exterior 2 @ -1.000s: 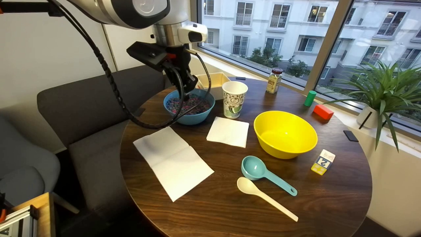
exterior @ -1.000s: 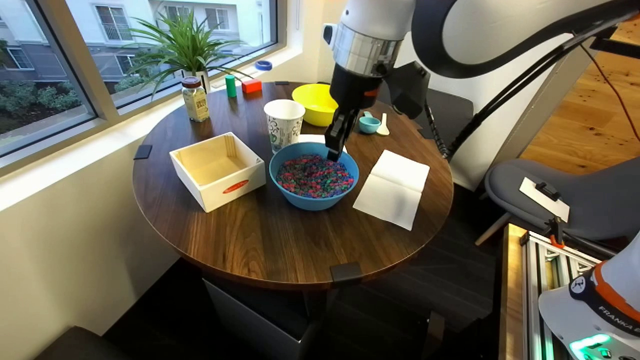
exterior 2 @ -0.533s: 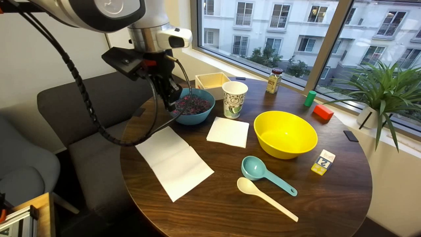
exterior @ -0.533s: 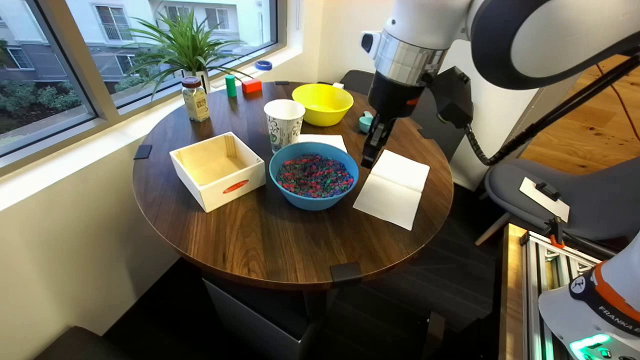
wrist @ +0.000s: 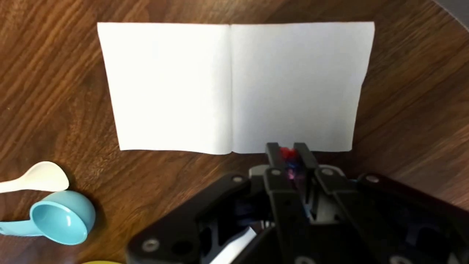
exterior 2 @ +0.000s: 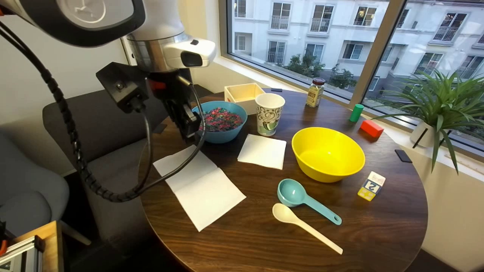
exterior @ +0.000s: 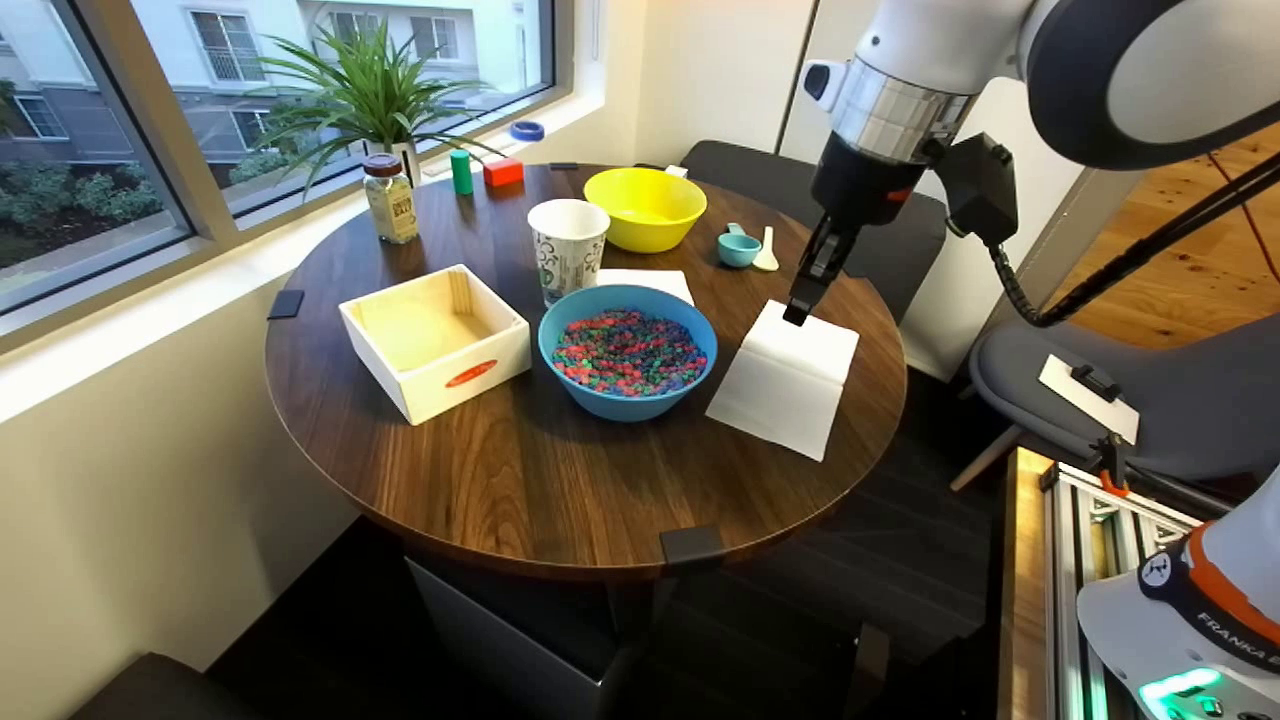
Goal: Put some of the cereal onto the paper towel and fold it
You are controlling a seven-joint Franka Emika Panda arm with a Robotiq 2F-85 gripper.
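By the 6 o'clock edge of the towel (wrist: 176, 88) in the wrist view hangs the gripper (wrist: 287, 148), clenched on what looks like a pinch of red and blue cereal (wrist: 287, 152). A second ago it stood over the bowl (exterior: 622, 407); now it has left that, so the scooping seems done and the carry nearly so. None shows on the towel yet; the rest lies in the bowl, at about 9 o'clock from the towel in an exterior view. The towel lies flat and unfolded on the surface (wrist: 146, 198), its long axis running from 9 to 3 o'clock in the wrist view, its crease (wrist: 231, 88) crossing midway from 12 to 6. In an exterior view the towel (exterior: 775, 405) points from about 1 to 7. A little more travel toward 12 by the wrist view may be wise before letting go, lest bits roll off the edge; folding along the crease would follow.
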